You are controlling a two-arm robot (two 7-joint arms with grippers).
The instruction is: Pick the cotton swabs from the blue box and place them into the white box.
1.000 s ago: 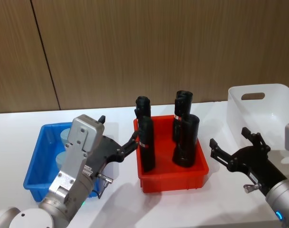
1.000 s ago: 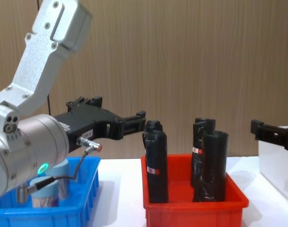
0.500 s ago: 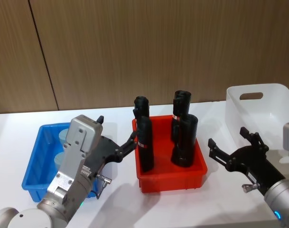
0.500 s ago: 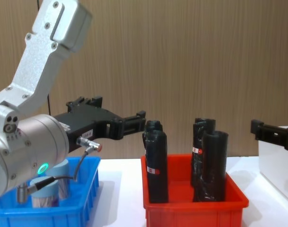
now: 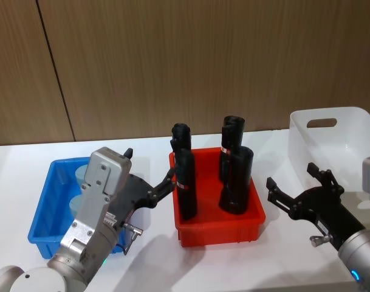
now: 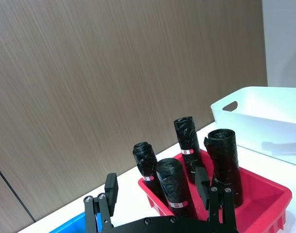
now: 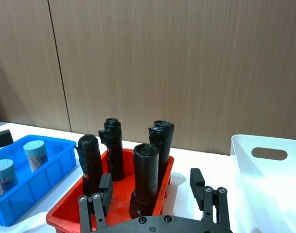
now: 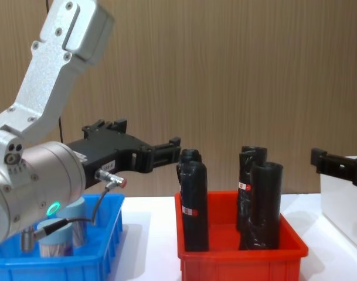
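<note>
A white surface (image 5: pixel 154 261) meets a wood-panelled wall (image 5: pixel 203 61). Left to right stand the blue box (image 5: pixel 44 210), a red bin (image 5: pixel 221 234) and the white box (image 5: pixel 349 121). Two jars of cotton swabs (image 7: pixel 35 154) stand in the blue box, four black rolls (image 5: pixel 236 179) in the red bin. The left gripper (image 5: pixel 149 164) hovers at the blue box's inner edge, jaws spread, seemingly clear of the rolls. The right gripper (image 5: pixel 292 175), jaws spread, hangs between red bin and white box.

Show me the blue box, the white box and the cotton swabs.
the blue box (image 7: pixel 41 187): right wrist view, ribbed side wall
the white box (image 7: pixel 264 182): right wrist view, wall under handle slot
the cotton swabs (image 7: pixel 33 144): right wrist view, one jar's lid
</note>
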